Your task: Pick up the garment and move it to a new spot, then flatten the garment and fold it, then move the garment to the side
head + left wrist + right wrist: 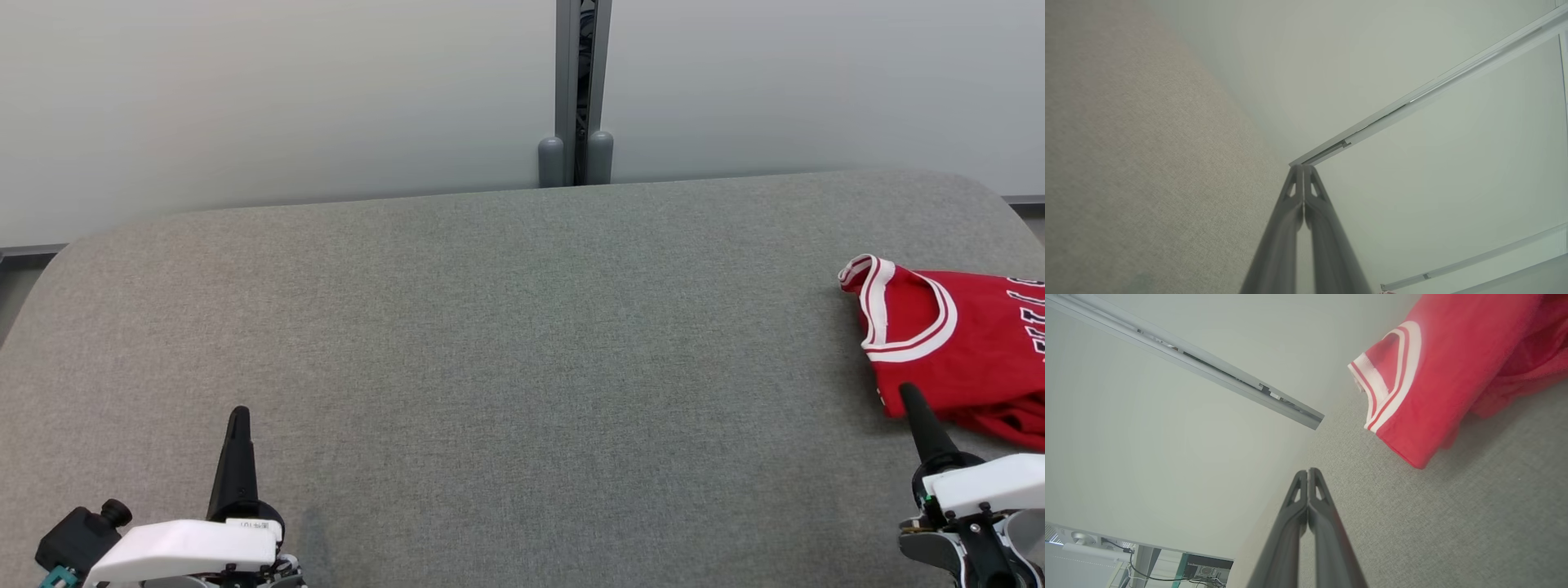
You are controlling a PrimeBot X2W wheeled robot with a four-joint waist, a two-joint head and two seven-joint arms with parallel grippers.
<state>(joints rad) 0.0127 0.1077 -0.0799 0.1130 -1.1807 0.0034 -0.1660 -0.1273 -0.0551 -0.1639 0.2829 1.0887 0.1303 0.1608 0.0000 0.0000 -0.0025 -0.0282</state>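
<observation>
Head view: a red garment with white striped trim lies rumpled at the right edge of the grey woven, round-cornered tabletop. The right gripper sits near it, the left gripper well apart. Both pairs of tapered dark fingers are pressed together.

Garment on the table's far right (wall behind the table)

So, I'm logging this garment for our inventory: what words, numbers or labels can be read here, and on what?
The white lettering on the red jersey: cut off by the frame edge, unreadable.
The small label on the left gripper housing: too small to read.
</observation>
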